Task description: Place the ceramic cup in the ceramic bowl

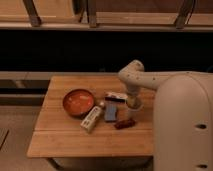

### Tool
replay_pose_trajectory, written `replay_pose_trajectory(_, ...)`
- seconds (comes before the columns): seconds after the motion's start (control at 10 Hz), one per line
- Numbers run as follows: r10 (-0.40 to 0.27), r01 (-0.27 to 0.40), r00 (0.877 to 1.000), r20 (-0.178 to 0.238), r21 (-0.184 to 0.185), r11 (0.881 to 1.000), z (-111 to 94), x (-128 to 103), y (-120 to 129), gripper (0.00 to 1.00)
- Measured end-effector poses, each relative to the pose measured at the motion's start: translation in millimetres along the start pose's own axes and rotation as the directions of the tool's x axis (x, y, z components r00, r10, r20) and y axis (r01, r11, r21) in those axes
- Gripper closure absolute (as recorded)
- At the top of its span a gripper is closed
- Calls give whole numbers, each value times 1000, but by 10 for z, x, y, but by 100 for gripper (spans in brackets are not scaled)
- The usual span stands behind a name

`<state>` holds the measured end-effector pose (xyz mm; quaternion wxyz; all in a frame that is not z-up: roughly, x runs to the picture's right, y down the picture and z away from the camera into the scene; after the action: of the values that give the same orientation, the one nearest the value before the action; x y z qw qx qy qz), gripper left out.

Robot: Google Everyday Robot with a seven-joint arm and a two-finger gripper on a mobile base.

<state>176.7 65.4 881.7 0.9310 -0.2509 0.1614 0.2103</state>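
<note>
The ceramic bowl (78, 102), wide and orange-red inside with a brown rim, sits on the left half of the wooden table (65, 140). The ceramic cup (134, 107), small and pale, stands on the table's right side, about a hand's width from the bowl. My gripper (132, 100) hangs from the white arm directly over the cup and reaches down onto its top, hiding part of it.
Between bowl and cup lie a white carton (91, 118), a blue packet (111, 112), a white-and-red packet (116, 96) and a dark red bar (124, 123). My white body (182, 125) fills the right side. A dark shelf runs behind the table.
</note>
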Motion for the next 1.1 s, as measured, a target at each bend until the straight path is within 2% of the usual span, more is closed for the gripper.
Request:
replay_pose_trajectory(0.3, 9, -9, 1000, 10, 3, 1000, -80, -16, -34, 91)
replay_pose_trajectory(0.4, 16, -17, 1000, 22, 14, 1000, -163, -32, -58, 98)
replay_pose_trajectory(0.5, 20, -21, 999, 39, 34, 999, -268, -69, -96, 100)
replay_pose_trajectory(0.6, 21, -25, 998, 53, 60, 998, -415, -99, -134, 100)
replay_pose_trajectory(0.8, 5, -16, 997, 74, 151, 988, -814, -150, -273, 100)
replay_pose_trajectory(0.9, -32, 12, 995, 92, 211, 977, -1085, -297, -327, 100)
replay_pose_trajectory(1.1, -108, 69, 987, 121, 291, 954, -1451, -627, -347, 100)
